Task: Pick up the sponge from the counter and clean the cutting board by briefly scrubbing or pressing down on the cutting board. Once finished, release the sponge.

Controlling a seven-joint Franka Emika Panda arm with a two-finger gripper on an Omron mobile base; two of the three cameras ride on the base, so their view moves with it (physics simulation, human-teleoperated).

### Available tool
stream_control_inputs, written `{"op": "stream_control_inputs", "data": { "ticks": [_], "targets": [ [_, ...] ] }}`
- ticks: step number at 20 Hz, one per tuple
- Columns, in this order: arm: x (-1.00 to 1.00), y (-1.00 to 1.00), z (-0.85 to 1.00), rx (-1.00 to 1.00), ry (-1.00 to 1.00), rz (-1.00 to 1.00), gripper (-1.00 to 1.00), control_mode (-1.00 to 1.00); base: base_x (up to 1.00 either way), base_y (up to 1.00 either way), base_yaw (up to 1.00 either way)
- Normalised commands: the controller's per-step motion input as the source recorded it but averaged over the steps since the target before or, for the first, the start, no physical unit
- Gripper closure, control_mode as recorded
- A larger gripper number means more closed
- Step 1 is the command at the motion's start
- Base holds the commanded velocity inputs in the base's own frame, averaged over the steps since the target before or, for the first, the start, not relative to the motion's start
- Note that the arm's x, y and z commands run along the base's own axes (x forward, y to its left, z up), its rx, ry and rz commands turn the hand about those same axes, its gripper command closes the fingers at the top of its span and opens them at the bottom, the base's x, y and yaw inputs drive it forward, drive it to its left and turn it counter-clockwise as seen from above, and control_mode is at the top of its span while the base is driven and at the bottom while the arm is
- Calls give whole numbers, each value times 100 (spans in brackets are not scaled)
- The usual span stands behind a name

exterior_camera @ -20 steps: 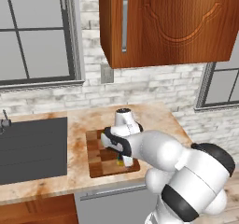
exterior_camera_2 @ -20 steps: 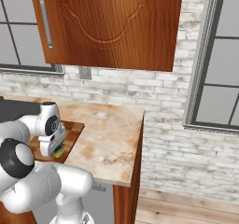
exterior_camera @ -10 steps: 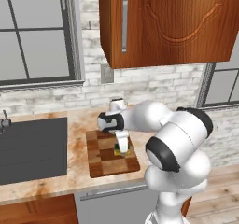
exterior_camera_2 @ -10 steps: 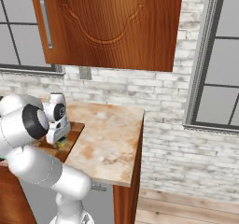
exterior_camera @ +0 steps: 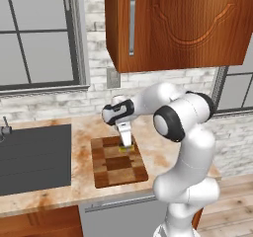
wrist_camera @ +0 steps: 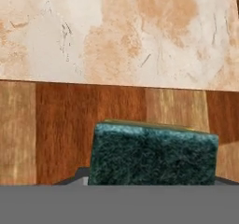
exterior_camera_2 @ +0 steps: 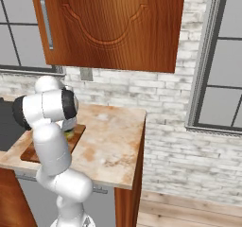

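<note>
Sponge (exterior_camera: 125, 147), yellow with its dark green layer showing in the hand view (wrist_camera: 151, 155), sits pinched in the gripper (exterior_camera: 126, 145) and pressed against the far edge of the cutting board (exterior_camera: 118, 164), toward its right corner. The fingers are spread wide around the block. A second ago the hand held it nearer the front edge of the board; half a second ago it was partway back; now the arm stretches further toward the wall and the sponge lies at the board's back row of squares. The board rests as before on the counter (exterior_camera: 163, 152), just right of the dark sink (exterior_camera: 32, 157), its near edge close to the counter's front edge.
</note>
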Motion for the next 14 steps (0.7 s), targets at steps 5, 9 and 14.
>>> {"op": "stream_control_inputs", "data": {
  "ticks": [5, 9, 14],
  "targets": [
    [74, -3, -47, 0, -2, 0, 100, -100, 0, 0, 0],
    [25, -5, -67, 0, -21, 0, 100, -100, 0, 0, 0],
    [-27, -9, -72, -1, -46, 0, 100, -100, 0, 0, 0]
  ]
}}
